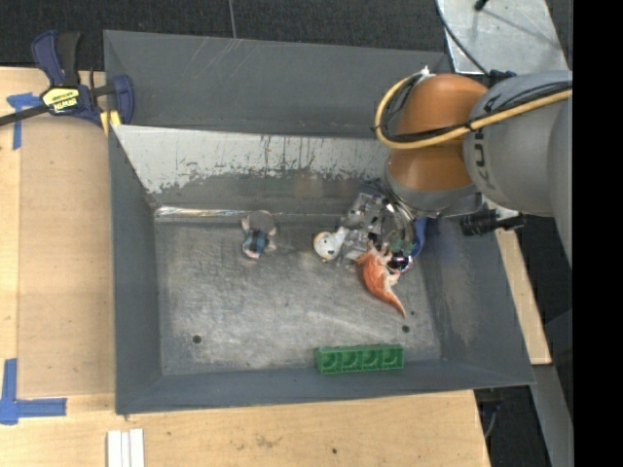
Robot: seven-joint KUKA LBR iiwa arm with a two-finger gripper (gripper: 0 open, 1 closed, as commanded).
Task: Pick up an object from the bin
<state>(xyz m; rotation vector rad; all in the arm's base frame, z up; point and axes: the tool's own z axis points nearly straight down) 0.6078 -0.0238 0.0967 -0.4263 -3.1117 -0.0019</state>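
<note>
The grey metal bin point(136, 290) has a mostly bare floor, and the few things in it lie near its back wall and its front wall. Toward the left of the floor, close to the back wall, a small grey and blue figure point(257, 237) stands alone, well apart from the other things. To the right of it lies a small white round object point(326, 246), just beside the metal parts of the gripper. At the front wall, lower in the view, a green toy brick point(360, 360) with four studs lies flat along the edge of the floor, apart from everything else.

The gripper point(375, 227) is low in the right back part of the bin, between the white round object and an orange toy point(381, 275). This toy has a long pointed tail, looks like a small animal, and lies just beside the gripper on its front side. I cannot tell if the gripper is open or closed, or if it has hold of anything. The arm point(506, 144), with its orange cover point(438, 129) and a yellow cable, reaches in from the right.
</note>
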